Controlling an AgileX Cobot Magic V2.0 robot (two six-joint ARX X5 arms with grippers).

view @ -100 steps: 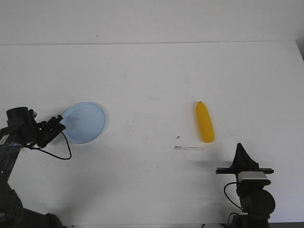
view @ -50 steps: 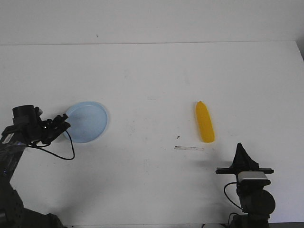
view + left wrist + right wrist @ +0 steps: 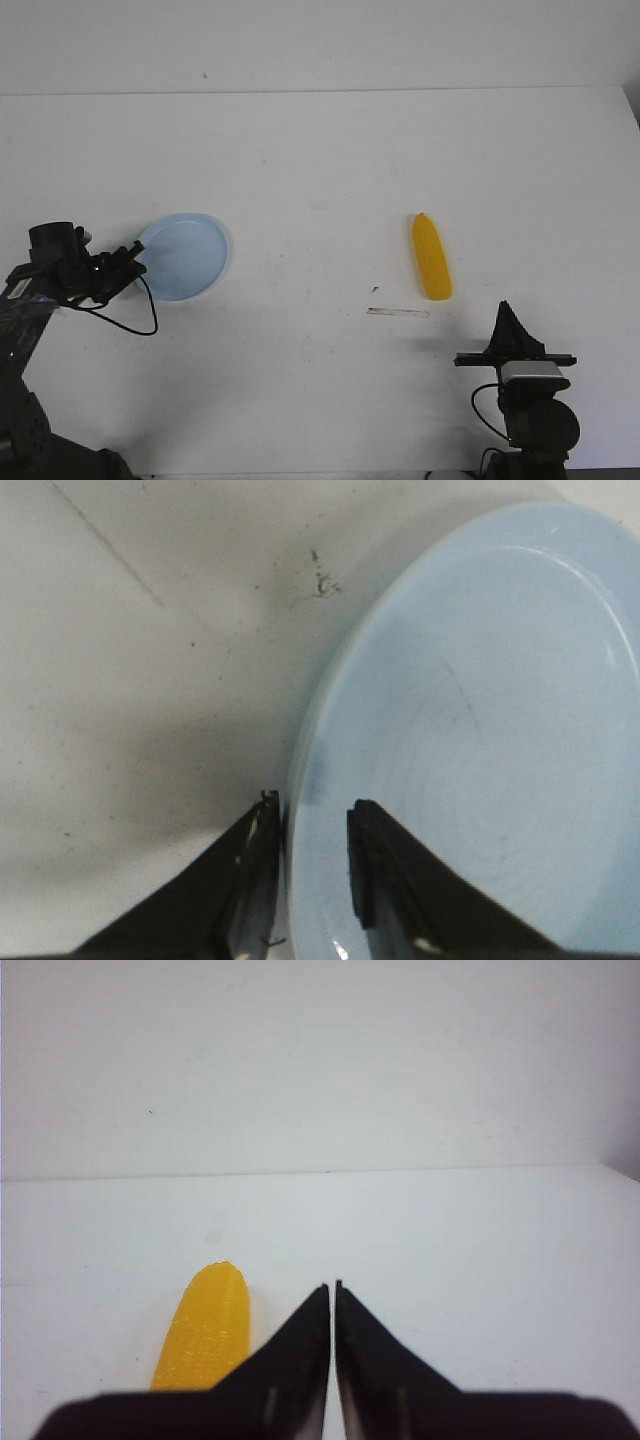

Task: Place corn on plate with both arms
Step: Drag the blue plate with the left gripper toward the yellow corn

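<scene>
The pale blue plate lies at the left of the table. My left gripper is at its near-left rim. In the left wrist view my left gripper straddles the rim of the plate, one finger outside and one on the inside, closing on it. The yellow corn lies right of centre, pointed end away from me. My right gripper is shut and empty, near the front edge, in front and right of the corn. In the right wrist view the corn lies beside the gripper's closed tips.
A thin grey strip lies on the white table in front of the corn, with a small dark speck beside it. A black cable hangs from the left wrist. The table's far edge meets a white wall.
My left gripper has moved a little to the right, and the plate has shifted right with it. The right arm and the corn have not moved.
</scene>
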